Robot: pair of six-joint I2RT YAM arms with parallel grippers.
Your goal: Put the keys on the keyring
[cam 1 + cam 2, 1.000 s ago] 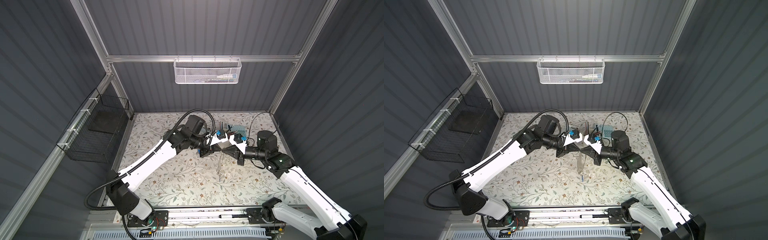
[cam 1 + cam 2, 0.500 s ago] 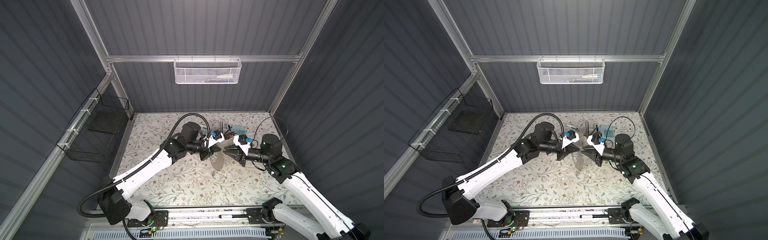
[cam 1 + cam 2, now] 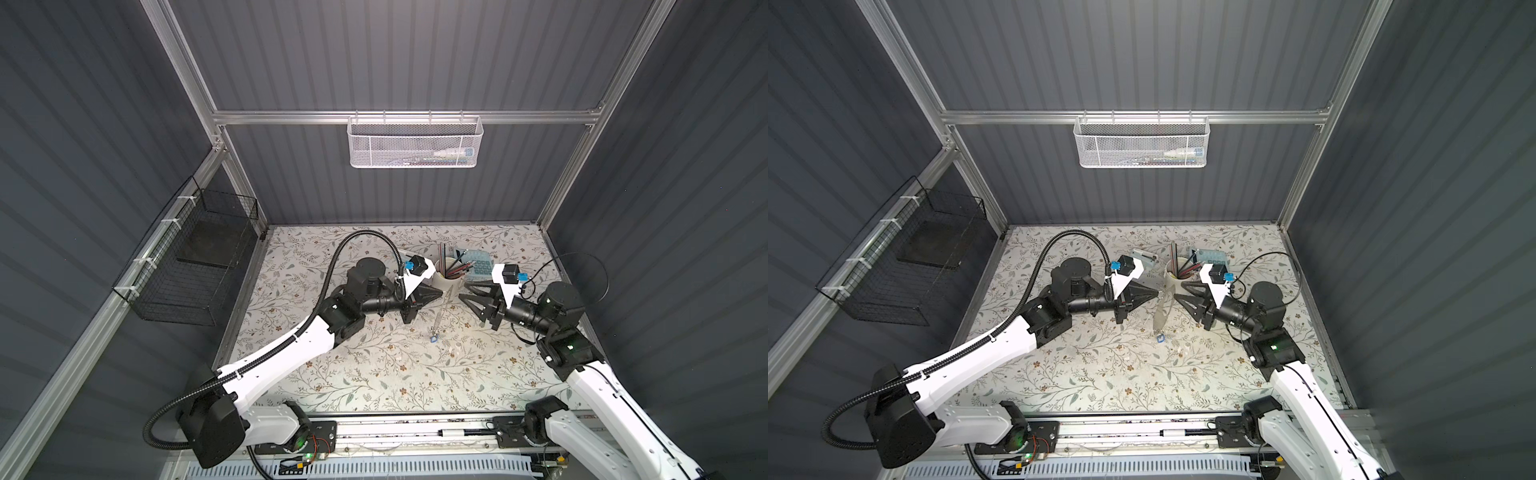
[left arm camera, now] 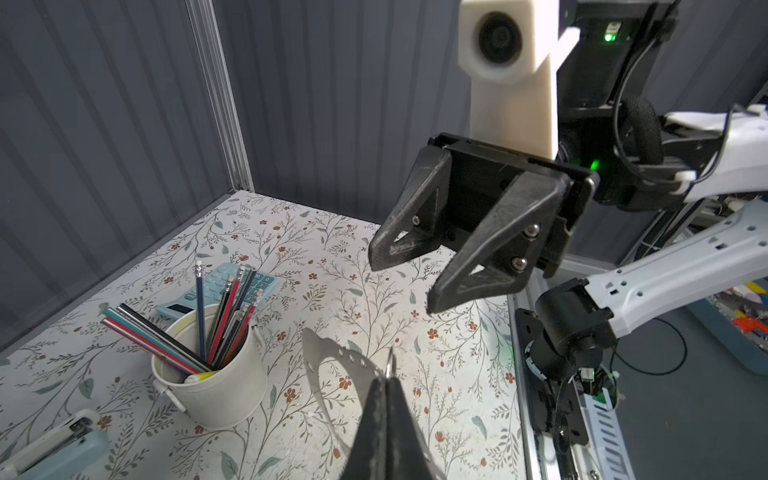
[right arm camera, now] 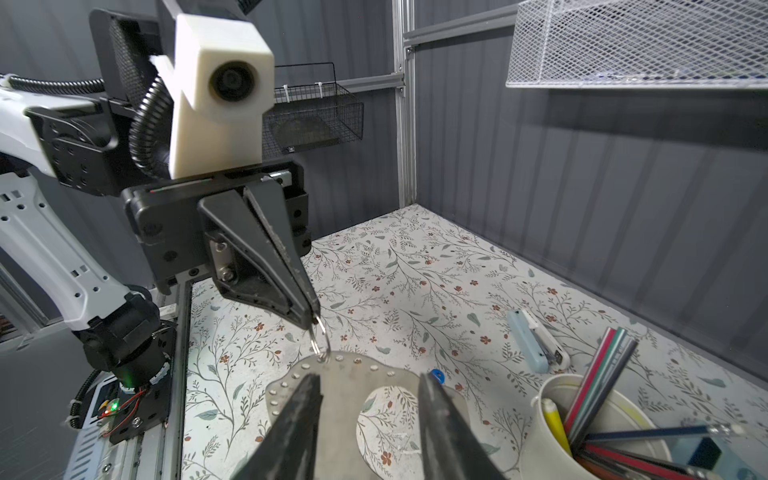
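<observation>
Backing off to 3 o'clock, the right gripper (image 4: 405, 279) has spread its jaws and let go, empty. Opposite, the left gripper (image 5: 313, 318) stays pressed shut on a small wire ring (image 5: 322, 338), from which the keyring (image 5: 345, 384) dangles toward 6 o'clock, apparently held aloft for threading. A blue-tagged key (image 3: 1160, 338) sits at its low end; whether threaded, unclear.

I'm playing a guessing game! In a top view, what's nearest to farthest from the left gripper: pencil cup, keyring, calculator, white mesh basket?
1. keyring, hanging from the left gripper.
2. pencil cup, just beyond the tips.
3. calculator, past the cup, rightward.
4. white mesh basket, on the back wall.
</observation>
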